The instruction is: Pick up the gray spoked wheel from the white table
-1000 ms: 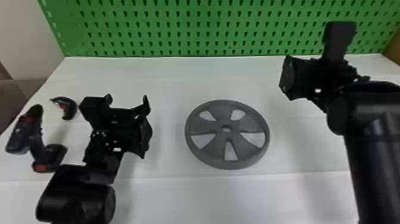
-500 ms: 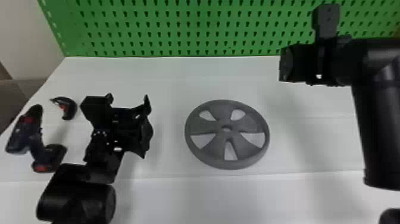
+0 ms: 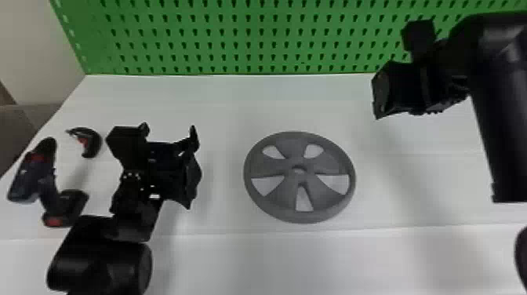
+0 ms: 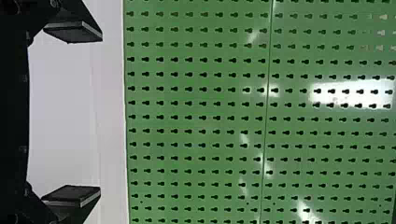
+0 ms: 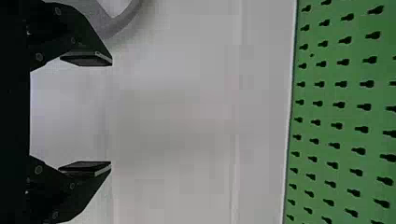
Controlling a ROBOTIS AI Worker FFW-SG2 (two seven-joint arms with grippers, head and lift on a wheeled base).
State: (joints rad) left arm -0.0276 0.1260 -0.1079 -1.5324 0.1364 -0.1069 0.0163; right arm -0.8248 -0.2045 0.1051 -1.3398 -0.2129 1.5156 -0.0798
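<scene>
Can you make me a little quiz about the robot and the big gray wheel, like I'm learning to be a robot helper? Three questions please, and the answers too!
1. True or false: the right gripper has its two fingers apart, with nothing held between them.
2. Pick one: what colour is the board with little holes behind the white table?
A) red
B) green
C) yellow
3. Fill in the number: between its spokes, the gray wheel has ____ big openings, not counting the small hole in the middle.

Key: 1 true; 2 B; 3 five
</scene>
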